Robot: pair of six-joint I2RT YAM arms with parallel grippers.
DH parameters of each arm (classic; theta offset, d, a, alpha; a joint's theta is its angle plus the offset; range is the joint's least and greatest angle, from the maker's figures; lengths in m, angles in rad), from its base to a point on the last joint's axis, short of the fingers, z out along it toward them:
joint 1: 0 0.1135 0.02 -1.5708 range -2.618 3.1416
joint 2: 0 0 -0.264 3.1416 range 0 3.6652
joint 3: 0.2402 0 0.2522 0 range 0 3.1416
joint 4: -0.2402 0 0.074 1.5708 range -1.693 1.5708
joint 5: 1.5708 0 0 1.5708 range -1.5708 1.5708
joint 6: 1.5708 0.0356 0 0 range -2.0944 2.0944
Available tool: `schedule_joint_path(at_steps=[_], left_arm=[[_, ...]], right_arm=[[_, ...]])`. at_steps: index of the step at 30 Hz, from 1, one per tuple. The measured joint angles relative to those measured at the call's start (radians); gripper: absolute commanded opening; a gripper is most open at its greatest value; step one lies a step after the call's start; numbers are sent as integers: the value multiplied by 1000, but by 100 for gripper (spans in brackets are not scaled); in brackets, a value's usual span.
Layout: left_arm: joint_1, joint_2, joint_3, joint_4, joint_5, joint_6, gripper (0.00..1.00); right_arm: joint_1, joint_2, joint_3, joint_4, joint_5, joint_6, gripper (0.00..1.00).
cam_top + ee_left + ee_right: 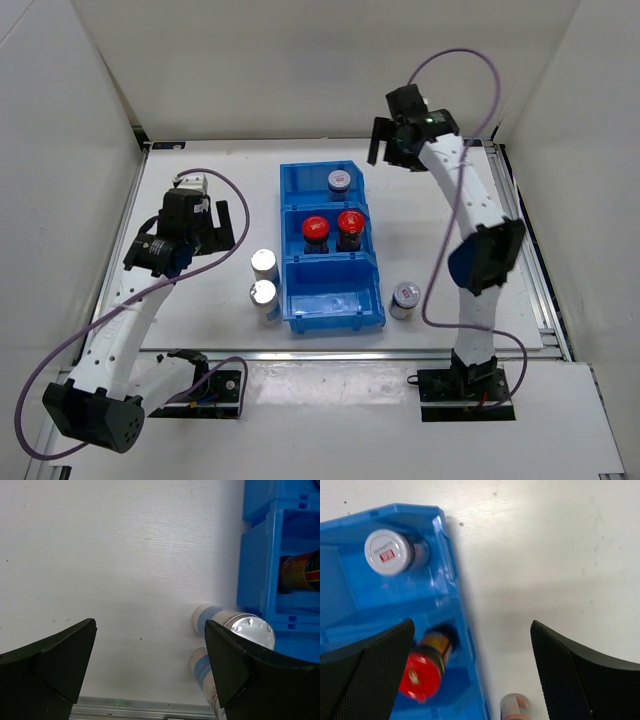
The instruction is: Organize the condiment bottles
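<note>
Left gripper (150,625) is gaping empty, silver-topped bottle (248,631) just beside one finger — right gripper (471,630) likewise, grey-lidded bottle (387,552) beyond one finger.

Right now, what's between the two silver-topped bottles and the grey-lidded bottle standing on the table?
The blue bin, its nearest compartment empty, sits between the silver-topped bottles and the grey-lidded bottle, seen in the top view.

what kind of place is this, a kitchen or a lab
Likely a robot lab cell, not a kitchen: bare white walls box in a white table, left arm and right arm bolted at its edge, a blue bin holding bottles.
</note>
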Motion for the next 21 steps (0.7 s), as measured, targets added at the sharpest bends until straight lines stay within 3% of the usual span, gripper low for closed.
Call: schedule_joint_path(at_steps=[6, 11, 15, 21], left_arm=[[0, -32, -2, -16, 28, -34, 100], [-26, -42, -34, -18, 49, -64, 100], [-63, -64, -83, -14, 49, -72, 100], [-101, -106, -123, -17, 49, -82, 100]], right_arm=[[26, -419, -504, -103, -52, 71, 99], [174, -516, -821, -197, -144, 113, 99], [207, -586, -964, -231, -187, 159, 99], [201, -660, -1033, -229, -195, 204, 99]])
